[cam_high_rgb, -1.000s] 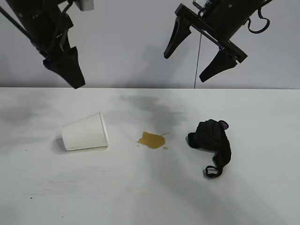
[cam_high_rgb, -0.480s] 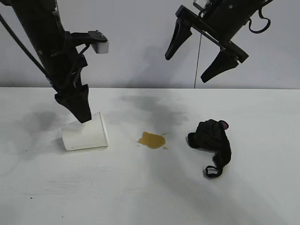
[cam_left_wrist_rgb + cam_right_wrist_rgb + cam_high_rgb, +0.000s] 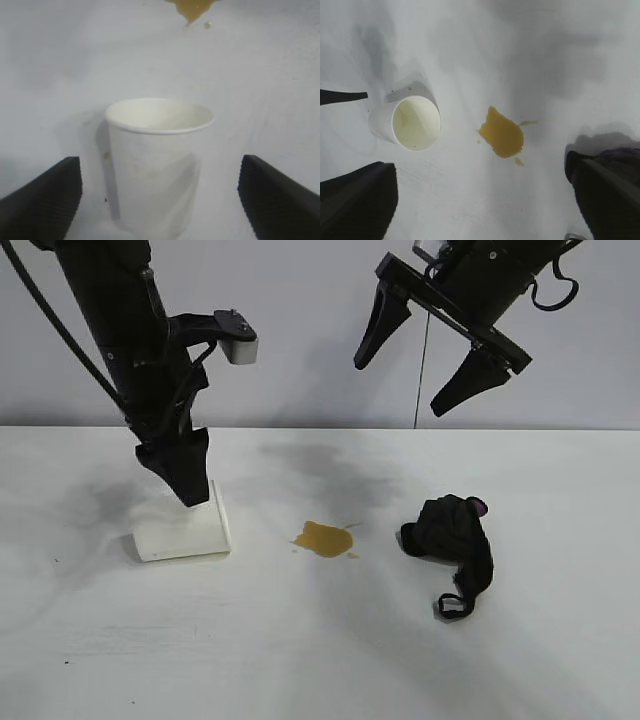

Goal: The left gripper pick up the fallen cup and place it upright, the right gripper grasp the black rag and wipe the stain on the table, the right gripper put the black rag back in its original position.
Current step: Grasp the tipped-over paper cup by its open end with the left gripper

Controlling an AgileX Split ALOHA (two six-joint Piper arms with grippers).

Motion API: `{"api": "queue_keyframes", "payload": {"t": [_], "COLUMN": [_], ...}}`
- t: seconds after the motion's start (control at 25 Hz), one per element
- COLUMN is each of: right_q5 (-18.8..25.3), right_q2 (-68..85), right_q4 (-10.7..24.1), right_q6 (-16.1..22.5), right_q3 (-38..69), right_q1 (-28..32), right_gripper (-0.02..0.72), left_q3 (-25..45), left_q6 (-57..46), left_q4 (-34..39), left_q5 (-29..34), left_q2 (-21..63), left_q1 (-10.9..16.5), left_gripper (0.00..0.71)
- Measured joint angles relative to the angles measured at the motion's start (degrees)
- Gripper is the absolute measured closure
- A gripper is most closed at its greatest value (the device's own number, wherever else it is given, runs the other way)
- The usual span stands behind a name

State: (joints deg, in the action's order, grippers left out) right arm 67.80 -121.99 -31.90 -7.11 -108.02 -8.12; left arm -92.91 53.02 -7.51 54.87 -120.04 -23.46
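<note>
White paper, plain and unprinted, makes up the cup (image 3: 182, 530), which lies on its side on the table (image 3: 320, 660), empty inside, its rolled rim facing the stain (image 3: 324, 538). That amber blotch sits between the cup and the black rag (image 3: 452, 540). Spread wide, the left gripper (image 3: 160, 200) hovers above the cup without touching it. Above the rag, the right gripper (image 3: 418, 352) hangs with its fingers apart.

The left gripper (image 3: 187, 483) hides part of the cup (image 3: 180, 531) in the exterior view (contact cannot be told). The right wrist view's edge cuts off the black rag (image 3: 620, 165); the left wrist view's crops the stain (image 3: 192, 7).
</note>
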Motion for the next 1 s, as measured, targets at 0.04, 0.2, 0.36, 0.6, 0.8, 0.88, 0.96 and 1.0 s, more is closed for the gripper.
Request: {"api": "queue_keyframes", "payload": {"t": [0.04,0.2,0.36,0.6,0.8,0.88,0.96,1.0], "right_q5": [-0.04,0.12,0.38,0.63,0.63,0.68,0.61,0.61], "right_q2": [0.00,0.00,0.00,0.00,0.00,0.00,0.00,0.00], "right_q4": [0.00,0.00,0.00,0.05,0.05,0.05,0.05,0.05], "right_q6": [0.00,0.00,0.00,0.00,0.00,0.00,0.00,0.00], "right_q3": [0.00,0.00,0.00,0.00,0.00,0.00,0.00,0.00], "right_q1": [0.00,0.00,0.00,0.00,0.00,0.00,0.00,0.00], "right_gripper": [0.042,0.042,0.042,0.042,0.042,0.042,0.042,0.042], "left_q3": [0.00,0.00,0.12,0.11,0.11,0.11,0.11,0.11], "left_q6": [-0.36,-1.29,-2.58,-2.99,-2.99,-2.99,-2.93,-2.76], "left_q4": [0.26,-0.32,-1.02,-0.95,-1.12,-1.12,-1.12,-1.12], "left_q5": [-0.33,-0.06,2.25,0.52,0.01,-0.76,-1.36,-1.49], "left_q2": [0.00,-1.30,-5.12,-5.90,-5.90,-5.90,-5.90,-5.90], "left_q1": [0.00,0.00,0.00,0.00,0.00,0.00,0.00,0.00], "left_gripper": [0.107,0.107,0.107,0.107,0.107,0.107,0.107,0.107]}}
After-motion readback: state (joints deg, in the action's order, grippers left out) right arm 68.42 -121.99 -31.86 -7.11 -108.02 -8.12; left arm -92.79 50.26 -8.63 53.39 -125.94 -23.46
